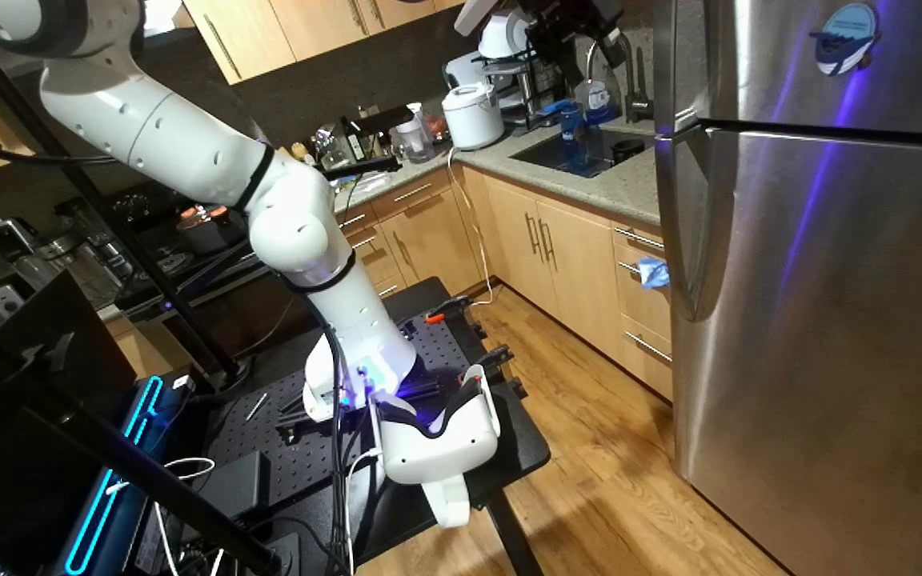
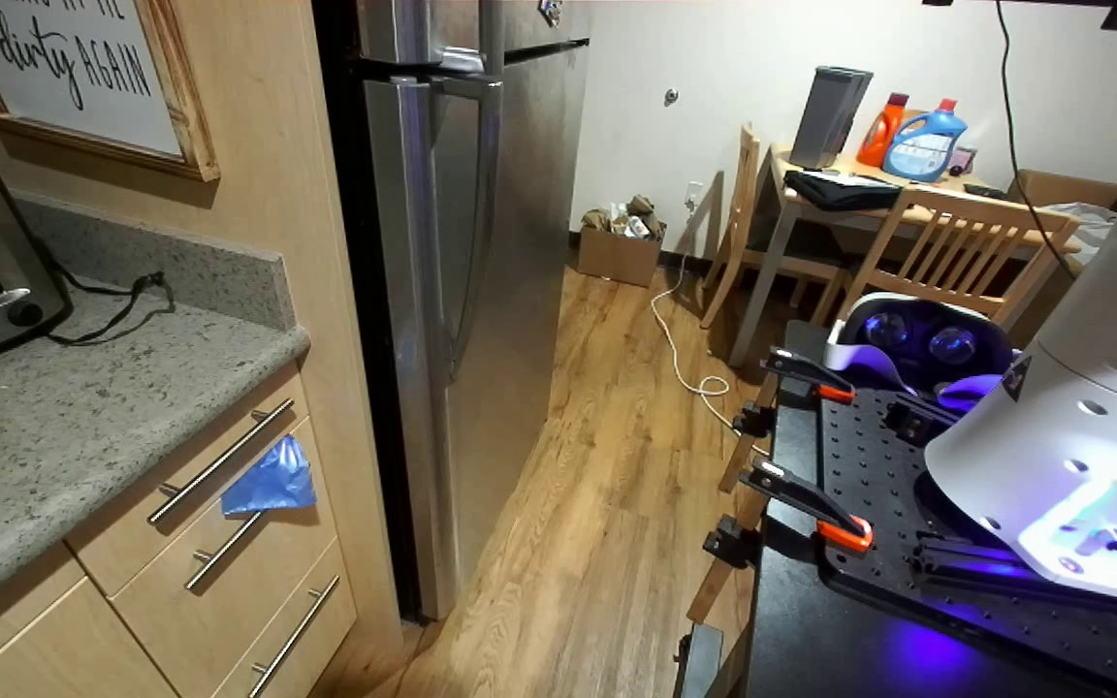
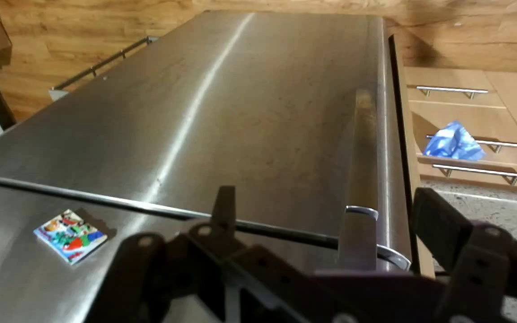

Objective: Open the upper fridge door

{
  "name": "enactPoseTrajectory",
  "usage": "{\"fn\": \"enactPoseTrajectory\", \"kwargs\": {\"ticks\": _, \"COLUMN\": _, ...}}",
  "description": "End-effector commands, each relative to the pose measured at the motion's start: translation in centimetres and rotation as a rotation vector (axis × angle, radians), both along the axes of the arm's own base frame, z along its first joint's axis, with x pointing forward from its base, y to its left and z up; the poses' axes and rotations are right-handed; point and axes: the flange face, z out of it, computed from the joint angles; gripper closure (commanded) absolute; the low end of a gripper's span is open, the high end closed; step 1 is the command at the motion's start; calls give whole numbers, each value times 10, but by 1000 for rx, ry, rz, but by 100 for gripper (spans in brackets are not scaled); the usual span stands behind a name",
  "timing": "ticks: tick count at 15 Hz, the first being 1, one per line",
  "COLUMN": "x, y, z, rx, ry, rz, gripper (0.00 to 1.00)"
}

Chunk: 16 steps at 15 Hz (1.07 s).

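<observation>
The fridge's stainless upper door (image 1: 765, 72) appears shut above the lower door (image 1: 829, 336). The upper door also shows at the lower left of the wrist view (image 3: 7, 233) and at the top of an exterior view (image 2: 534, 21). Its upright upper handle (image 3: 357, 240) ends just above the lower handle (image 3: 364, 152), near the door's edge. My gripper (image 3: 325, 195) is open and empty. In the wrist view the handles lie between its spread fingers. In an exterior view the gripper (image 1: 589, 44) appears beside the fridge's edge, apart from it; depth is unclear. The palm hides the rest of the upper handle.
A countertop (image 1: 605, 168) with a sink (image 1: 537, 152) and a white rice cooker (image 1: 473, 118) lies beside the fridge. A blue bag (image 2: 272, 480) hangs on a drawer handle. A magnet (image 3: 71, 236) sits on the upper door. The robot's table (image 1: 525, 436) carries a white headset (image 1: 437, 448).
</observation>
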Motion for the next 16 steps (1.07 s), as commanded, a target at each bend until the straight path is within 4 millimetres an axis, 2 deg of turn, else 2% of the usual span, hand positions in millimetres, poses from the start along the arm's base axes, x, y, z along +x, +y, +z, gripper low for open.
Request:
{"fn": "enactPoseTrajectory", "kwargs": {"ticks": 1, "x": -28, "y": 5, "z": 18, "rx": -46, "ry": -108, "rz": 83, "gripper": 0}}
{"fn": "enactPoseTrajectory", "kwargs": {"ticks": 2, "x": -32, "y": 5, "z": 19, "rx": -51, "ry": -116, "rz": 89, "gripper": 0}}
{"fn": "enactPoseTrajectory", "kwargs": {"ticks": 3, "x": -16, "y": 3, "z": 19, "rx": -23, "ry": -77, "rz": 52, "gripper": 0}}
{"fn": "enactPoseTrajectory", "kwargs": {"ticks": 6, "x": -28, "y": 6, "z": 23, "rx": -29, "ry": -99, "rz": 66, "gripper": 0}}
{"fn": "enactPoseTrajectory", "kwargs": {"ticks": 10, "x": -26, "y": 5, "z": 25, "rx": -13, "ry": -128, "rz": 69, "gripper": 0}}
{"fn": "enactPoseTrajectory", "kwargs": {"ticks": 14, "x": -20, "y": 4, "z": 55, "rx": -40, "ry": -378, "rz": 120, "gripper": 0}}
{"fn": "enactPoseTrajectory", "kwargs": {"ticks": 16, "x": -13, "y": 1, "z": 64, "rx": -55, "ry": -482, "rz": 131, "gripper": 0}}
